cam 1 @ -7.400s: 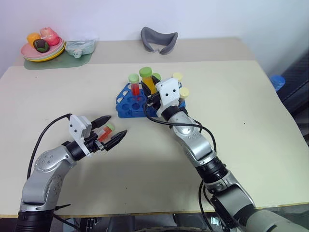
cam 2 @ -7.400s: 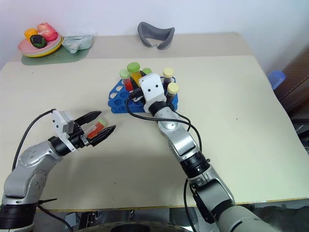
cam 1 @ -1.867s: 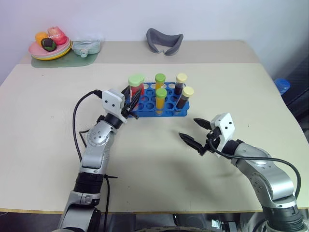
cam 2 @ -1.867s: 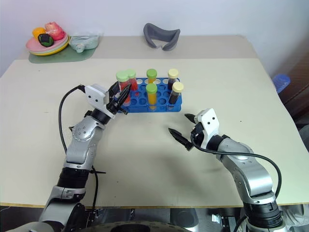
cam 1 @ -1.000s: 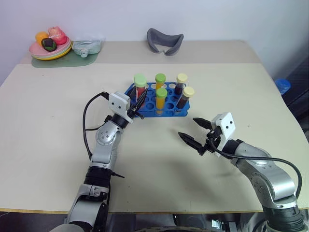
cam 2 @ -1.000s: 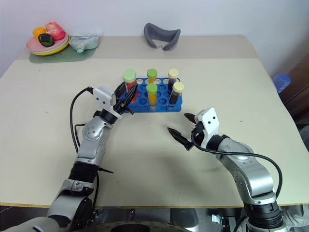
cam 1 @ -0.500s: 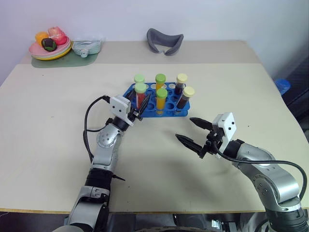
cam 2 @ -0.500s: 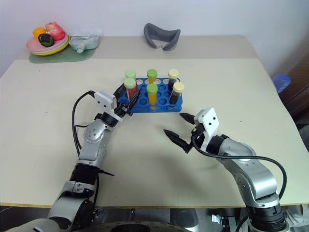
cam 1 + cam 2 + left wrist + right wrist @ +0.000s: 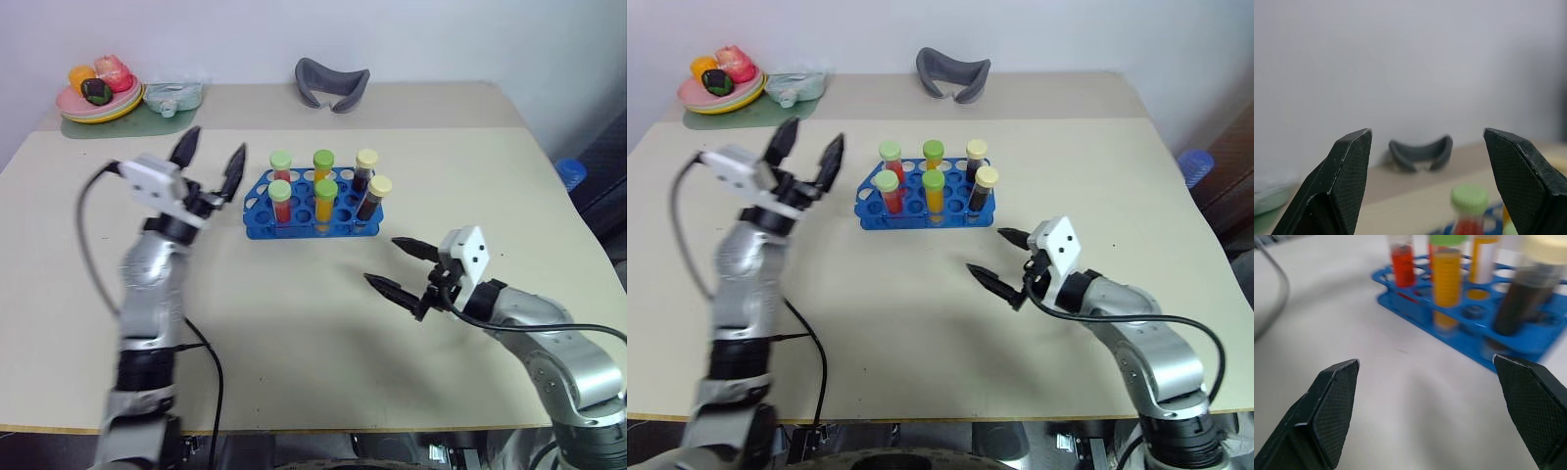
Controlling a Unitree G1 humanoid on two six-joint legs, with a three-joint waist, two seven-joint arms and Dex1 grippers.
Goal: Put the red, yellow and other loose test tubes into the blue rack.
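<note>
The blue rack (image 9: 313, 211) stands mid-surface with six capped tubes upright in it: two red (image 9: 281, 202), two yellow (image 9: 324, 204), two dark (image 9: 372, 199). No loose tube shows on the surface (image 9: 294, 323), so the filling looks done. The left tool (image 9: 209, 160) hangs beside the rack, fingers apart and empty; the right tool (image 9: 397, 264) hovers nearer the robot, fingers wide apart and empty too. Pulling away well means lifting clear without brushing the caps. No brand, label or writing can be read.
</note>
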